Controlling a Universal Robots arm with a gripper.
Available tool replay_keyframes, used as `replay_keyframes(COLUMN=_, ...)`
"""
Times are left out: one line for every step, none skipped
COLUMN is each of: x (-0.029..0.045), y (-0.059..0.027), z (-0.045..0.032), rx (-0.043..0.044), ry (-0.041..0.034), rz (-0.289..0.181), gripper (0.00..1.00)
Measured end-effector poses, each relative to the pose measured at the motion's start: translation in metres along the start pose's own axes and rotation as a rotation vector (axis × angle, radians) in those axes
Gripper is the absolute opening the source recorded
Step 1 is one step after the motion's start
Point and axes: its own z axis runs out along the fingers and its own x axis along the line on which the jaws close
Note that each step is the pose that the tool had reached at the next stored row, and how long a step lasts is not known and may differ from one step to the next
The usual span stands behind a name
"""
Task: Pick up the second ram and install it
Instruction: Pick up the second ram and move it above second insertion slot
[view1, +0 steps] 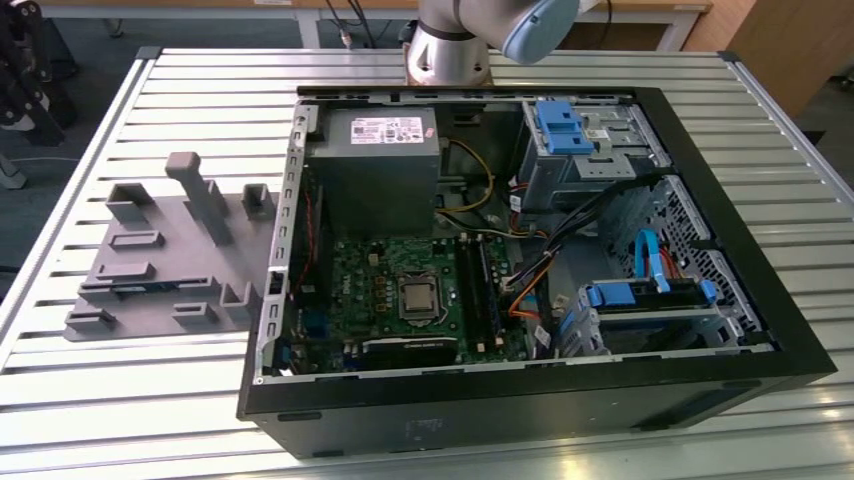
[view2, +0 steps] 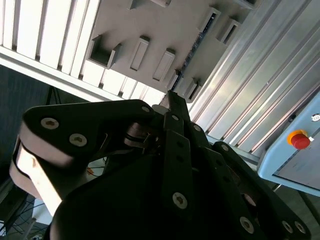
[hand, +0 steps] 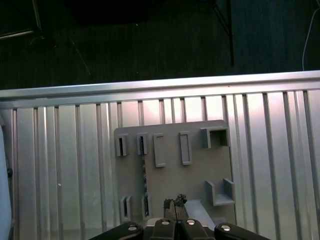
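The second ram (hand: 145, 175) stands on its long edge as a thin dark strip, held between small slotted blocks of the grey holder plate (hand: 200, 165). In the exterior view, the ram (view1: 140, 288) and its plate (view1: 200, 290) lie on the exterior view's left of the computer case. My gripper (hand: 175, 204) hangs well above the plate, fingers shut together with nothing between them, a little to one side of the ram. In the second wrist view, the shut gripper (view2: 172, 97) points toward the plate (view2: 150, 25) and the ram (view2: 196, 44).
An open black computer case (view1: 747, 300) lies on the slatted aluminium table (view1: 160, 400), showing the green motherboard (view1: 374, 270) and its long black slots (view1: 477, 290). The table edge (hand: 150, 85) runs beyond the plate. A red stop button (view2: 299, 140) sits on a pale box.
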Motion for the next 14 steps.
replay_keyframes(x=0.0000, y=0.0000, z=0.0000, rx=0.0004, ry=-0.0005, rz=0.000, gripper=0.11)
replay_keyframes(x=0.0000, y=0.0001, z=0.0000, rx=0.0007, ry=-0.0018, rz=0.000, gripper=0.11)
replay_keyframes(x=0.0003, y=0.0000, z=0.0001, rx=0.0009, ry=-0.0068, rz=0.000, gripper=0.11)
replay_keyframes(x=0.0009, y=0.0000, z=0.0000, rx=-0.0004, ry=-0.0222, rz=-0.001, gripper=0.11)
replay_keyframes(x=0.0018, y=-0.0001, z=0.0001, rx=-0.0017, ry=-0.0416, rz=-0.002, gripper=0.11)
replay_keyframes(x=0.0027, y=0.0001, z=0.0002, rx=-0.0017, ry=-0.0513, rz=-0.003, gripper=0.11)
replay_keyframes(x=0.0031, y=0.0002, z=0.0002, rx=-0.0006, ry=-0.0521, rz=-0.006, gripper=0.11)
replay_keyframes(x=0.0034, y=0.0003, z=0.0002, rx=0.0013, ry=-0.0521, rz=-0.014, gripper=0.11)
replay_keyframes(x=0.0037, y=0.0003, z=0.0003, rx=0.0036, ry=-0.0519, rz=-0.024, gripper=0.11)
replay_keyframes(x=0.0038, y=0.0002, z=0.0003, rx=0.0062, ry=-0.0515, rz=-0.035, gripper=0.11)
replay_keyframes(x=0.0040, y=0.0002, z=0.0002, rx=0.0087, ry=-0.0512, rz=-0.047, gripper=0.11)
replay_keyframes(x=0.0041, y=0.0001, z=0.0003, rx=0.0108, ry=-0.0508, rz=-0.061, gripper=0.11)
replay_keyframes(x=0.0040, y=0.0000, z=0.0005, rx=0.0114, ry=-0.0506, rz=-0.076, gripper=0.11)
replay_keyframes(x=0.0041, y=0.0001, z=0.0006, rx=0.0117, ry=-0.0500, rz=-0.090, gripper=0.11)
